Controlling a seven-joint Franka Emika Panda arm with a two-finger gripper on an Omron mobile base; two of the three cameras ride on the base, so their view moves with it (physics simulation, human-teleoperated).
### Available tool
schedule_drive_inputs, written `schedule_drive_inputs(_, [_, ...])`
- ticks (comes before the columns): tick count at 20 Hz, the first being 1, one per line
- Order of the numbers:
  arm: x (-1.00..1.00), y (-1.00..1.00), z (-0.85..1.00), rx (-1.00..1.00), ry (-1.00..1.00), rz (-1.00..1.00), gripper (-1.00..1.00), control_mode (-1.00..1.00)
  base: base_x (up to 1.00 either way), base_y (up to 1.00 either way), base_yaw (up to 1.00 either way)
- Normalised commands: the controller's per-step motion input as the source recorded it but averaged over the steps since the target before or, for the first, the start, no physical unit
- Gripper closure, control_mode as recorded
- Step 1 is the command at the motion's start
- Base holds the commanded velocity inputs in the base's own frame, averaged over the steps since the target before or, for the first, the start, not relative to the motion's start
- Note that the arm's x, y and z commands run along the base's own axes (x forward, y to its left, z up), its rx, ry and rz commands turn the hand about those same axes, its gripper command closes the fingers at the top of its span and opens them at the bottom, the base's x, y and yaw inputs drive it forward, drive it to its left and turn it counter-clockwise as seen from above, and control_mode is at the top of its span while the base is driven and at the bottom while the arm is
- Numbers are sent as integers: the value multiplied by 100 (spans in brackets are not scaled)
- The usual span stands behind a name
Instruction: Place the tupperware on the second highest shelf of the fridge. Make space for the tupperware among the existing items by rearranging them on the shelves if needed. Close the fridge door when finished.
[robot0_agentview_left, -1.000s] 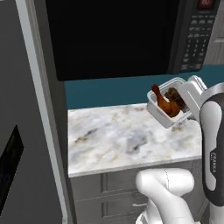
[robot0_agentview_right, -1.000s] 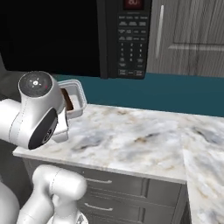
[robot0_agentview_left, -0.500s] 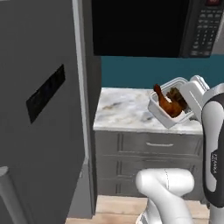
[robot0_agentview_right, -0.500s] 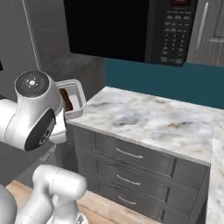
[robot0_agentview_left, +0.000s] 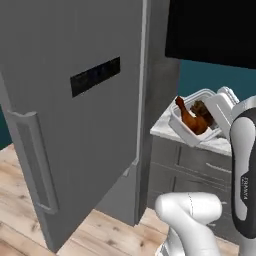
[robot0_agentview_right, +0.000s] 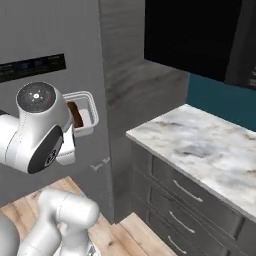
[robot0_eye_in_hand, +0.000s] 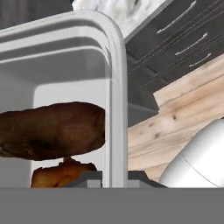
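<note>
My gripper (robot0_eye_in_hand: 115, 177) is shut on the side wall of the tupperware (robot0_eye_in_hand: 114, 78), a clear-white box with brown chicken-like pieces (robot0_eye_in_hand: 52, 130) inside. The tupperware (robot0_agentview_left: 192, 120) hangs tilted in the air in front of the counter, right of the fridge door (robot0_agentview_left: 75, 130). From the other side the tupperware (robot0_agentview_right: 82, 114) shows just beyond my arm's round joint. The grey fridge door carries a black display (robot0_agentview_left: 95, 76) and a long bar handle (robot0_agentview_left: 32, 167), and its outer face is turned towards me. It hides the fridge interior, the second highest shelf and the existing items.
A marble counter (robot0_agentview_right: 200, 150) with grey drawers (robot0_agentview_right: 187, 192) stands right of the fridge. Above it hangs a black microwave (robot0_agentview_right: 200, 35). Wooden floor (robot0_agentview_left: 20, 220) lies in front of the fridge. The fridge's lower drawer front (robot0_agentview_left: 117, 197) sits behind the door's bottom edge.
The whole picture has shifted: the base has moved, so the fridge door now takes up the left while counter and microwave have slid right. The tupperware stays in my grip.
</note>
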Motion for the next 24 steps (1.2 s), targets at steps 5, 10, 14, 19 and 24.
schedule_drive_inputs(5, [0,0,0,0,0,0,100,100,-54,-10,63])
schedule_drive_inputs(10, [0,0,0,0,0,0,100,100,-37,36,51])
schedule_drive_inputs(14, [0,0,0,0,0,0,100,100,-38,92,38])
schedule_drive_inputs(19, [0,0,0,0,0,0,100,100,-31,100,26])
schedule_drive_inputs(24, [0,0,0,0,0,0,100,100,6,100,15])
